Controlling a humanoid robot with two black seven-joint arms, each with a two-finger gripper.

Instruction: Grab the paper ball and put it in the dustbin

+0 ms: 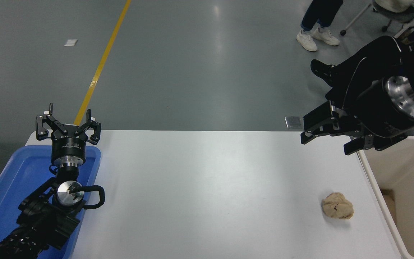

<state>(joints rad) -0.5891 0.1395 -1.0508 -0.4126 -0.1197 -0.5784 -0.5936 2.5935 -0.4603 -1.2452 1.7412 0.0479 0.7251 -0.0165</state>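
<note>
Glossy grey floor [199, 72] with yellow line [101, 64].

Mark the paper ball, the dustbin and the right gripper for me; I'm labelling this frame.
paper ball [337, 210], head view, middle of the wad.
dustbin [370, 180], head view, its left rim.
right gripper [327, 142], head view, midway between its open fingertips.

The white worktop [207, 187] is carrying a tan paper ball [337, 210] near its right edge and a blue tray [9, 180] sitting over its left edge.
</note>
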